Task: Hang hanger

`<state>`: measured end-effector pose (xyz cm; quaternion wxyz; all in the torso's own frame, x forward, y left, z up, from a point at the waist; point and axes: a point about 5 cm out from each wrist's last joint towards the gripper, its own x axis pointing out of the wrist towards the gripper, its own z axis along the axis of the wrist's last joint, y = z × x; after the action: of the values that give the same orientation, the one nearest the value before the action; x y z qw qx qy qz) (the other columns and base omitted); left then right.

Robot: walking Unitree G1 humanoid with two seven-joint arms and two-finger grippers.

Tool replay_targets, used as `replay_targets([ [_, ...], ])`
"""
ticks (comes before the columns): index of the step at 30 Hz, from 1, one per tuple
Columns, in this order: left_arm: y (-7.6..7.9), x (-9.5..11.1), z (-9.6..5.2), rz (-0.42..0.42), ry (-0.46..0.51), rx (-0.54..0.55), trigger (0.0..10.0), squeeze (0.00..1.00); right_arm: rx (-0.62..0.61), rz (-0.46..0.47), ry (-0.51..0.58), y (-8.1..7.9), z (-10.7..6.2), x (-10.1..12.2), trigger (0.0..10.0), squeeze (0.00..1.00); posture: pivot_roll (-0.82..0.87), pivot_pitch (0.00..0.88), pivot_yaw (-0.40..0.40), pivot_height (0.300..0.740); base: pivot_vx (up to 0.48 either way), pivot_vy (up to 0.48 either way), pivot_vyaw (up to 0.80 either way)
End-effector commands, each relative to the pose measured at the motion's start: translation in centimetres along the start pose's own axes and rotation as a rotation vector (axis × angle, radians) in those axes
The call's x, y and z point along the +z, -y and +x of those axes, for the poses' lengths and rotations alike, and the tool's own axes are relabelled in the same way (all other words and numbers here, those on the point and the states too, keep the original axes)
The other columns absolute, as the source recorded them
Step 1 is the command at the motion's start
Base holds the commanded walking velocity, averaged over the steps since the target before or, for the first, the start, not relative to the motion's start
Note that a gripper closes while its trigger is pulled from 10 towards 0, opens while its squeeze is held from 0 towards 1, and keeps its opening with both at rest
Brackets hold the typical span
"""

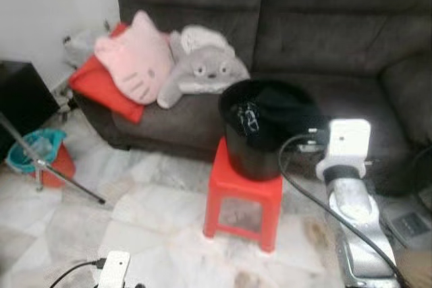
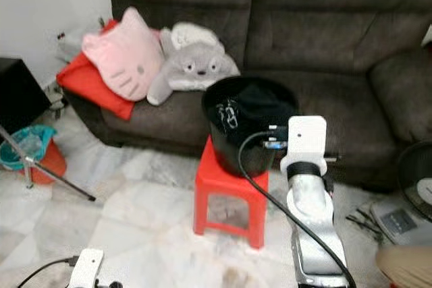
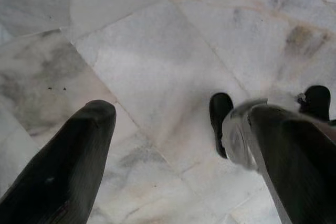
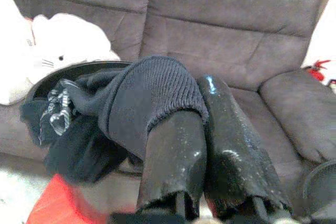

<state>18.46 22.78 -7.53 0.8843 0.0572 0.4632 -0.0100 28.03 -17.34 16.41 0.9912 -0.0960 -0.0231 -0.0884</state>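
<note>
The right claw (image 4: 202, 129) is reaching over the round black plastic bucket (image 1: 260, 129) on the red plastic stool (image 1: 243, 197), its fingers pinching dark knitted fabric (image 4: 142, 98), while no hanger is discernible; the left claw (image 3: 173, 145) is hanging open, empty, farther away.

I can see only one of the right gripper (image 4: 202, 129) fingertips; dark knit cloth (image 4: 142, 98) covers the other at the frame's centre.

right gripper (image 4: 202, 129) pinched closed, apparently; left gripper (image 3: 173, 129) spread.
</note>
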Motion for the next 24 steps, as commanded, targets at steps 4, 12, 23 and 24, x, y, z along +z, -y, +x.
replay_targets([
  [4, -0.4, -0.7, -0.2, 0.022, -0.027, 0.006, 10.0, 0.00, 0.021, 0.008, 0.012, -0.7, 0.0, 0.4, 10.0, 0.00, 0.01, 0.000, 0.026, 0.732, -0.292, 0.000, 0.00],
  [12, -0.4, -0.7, -0.2, 0.022, -0.027, 0.006, 10.0, 0.00, 0.031, 0.004, 0.010, -0.7, 0.0, 0.3, 10.0, 0.00, 0.01, 0.000, 0.027, 0.732, -0.303, 0.000, 0.00],
  [23, -0.5, -0.7, -0.2, 0.029, -0.030, 0.011, 10.0, 0.00, 0.151, -0.033, 0.018, -2.0, -0.1, 0.4, 10.0, 0.00, 0.01, 0.000, 0.028, 0.732, -0.108, 0.000, 0.00],
  [24, -0.5, -0.7, -0.2, 0.029, -0.030, 0.010, 10.0, 0.00, 0.226, -0.066, 0.024, -2.8, -0.3, 0.3, 10.0, 0.00, 0.01, 0.000, 0.027, 0.732, 0.000, 0.000, 0.00],
])
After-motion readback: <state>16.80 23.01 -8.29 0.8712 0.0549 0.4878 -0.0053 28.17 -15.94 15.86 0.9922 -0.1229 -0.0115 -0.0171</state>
